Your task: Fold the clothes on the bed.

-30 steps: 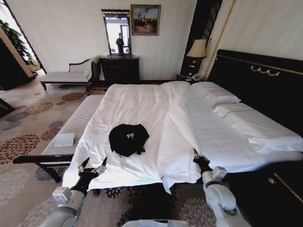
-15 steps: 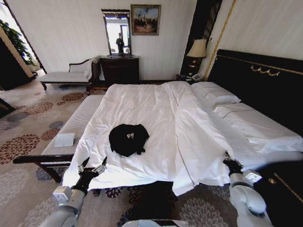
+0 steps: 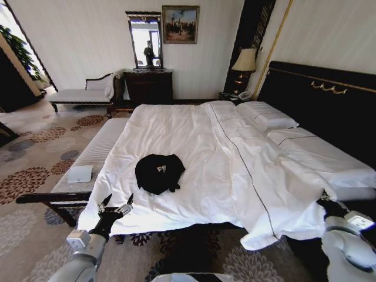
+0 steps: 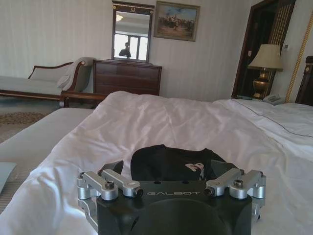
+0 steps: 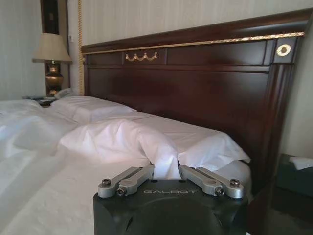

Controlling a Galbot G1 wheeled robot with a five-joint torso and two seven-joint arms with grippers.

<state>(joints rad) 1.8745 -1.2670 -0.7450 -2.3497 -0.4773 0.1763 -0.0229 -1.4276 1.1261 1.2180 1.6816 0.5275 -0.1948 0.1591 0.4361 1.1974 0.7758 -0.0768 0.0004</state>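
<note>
The black T-shirt (image 3: 158,172) is lying crumpled on the white duvet (image 3: 194,153) of the bed (image 3: 317,106), toward its near left corner. The left gripper (image 3: 116,207) is hovering with fingers spread wide, holding nothing, just before the bed's near edge. The right gripper (image 3: 326,202) is pinching a fold of the duvet beside the headboard (image 5: 195,88).

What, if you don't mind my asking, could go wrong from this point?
1. The right tool is shut on the white duvet, drawn toward the dark wooden headboard; pulling further might drag it over the bed's edge.
2. The crumpled black T-shirt lies on that duvet, so it could shift with it.
3. The left tool hovers open at the bed's foot, short of the shirt.
</note>
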